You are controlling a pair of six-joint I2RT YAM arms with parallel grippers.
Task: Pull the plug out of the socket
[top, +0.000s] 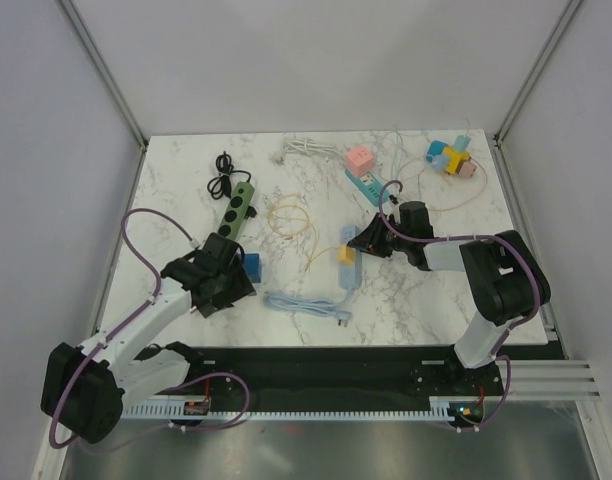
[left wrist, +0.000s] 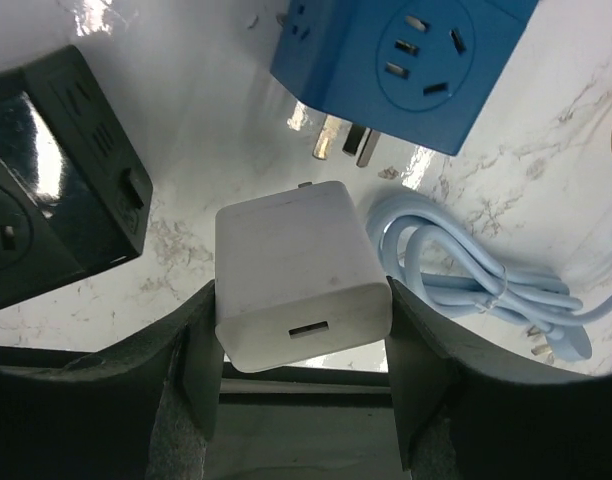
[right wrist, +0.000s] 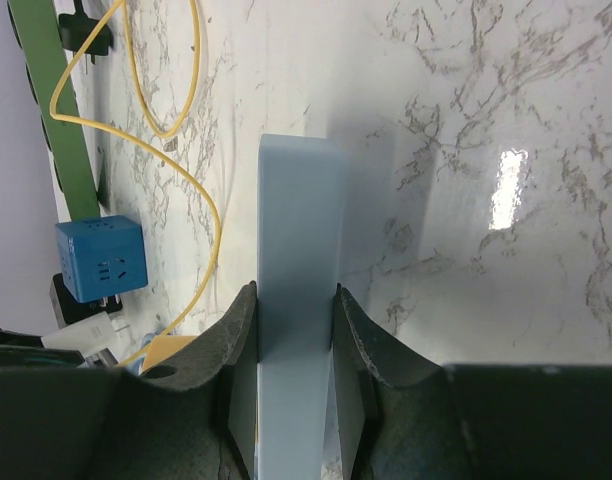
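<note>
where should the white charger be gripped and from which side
Grip the white charger across its two flat side faces, coming from the end with the USB port, which faces the left wrist camera. Those faces are broad and parallel, so a pinch sits flush. The left gripper straddles it this way, closed against both sides.

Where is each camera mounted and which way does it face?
Top external: above, behind the bases, facing down at the table; left arm and right arm show.
Left wrist: faces down past the left gripper, shut on a white charger.
Right wrist: faces along the light blue power strip in the right gripper.
All three share the blue cube socket.
</note>
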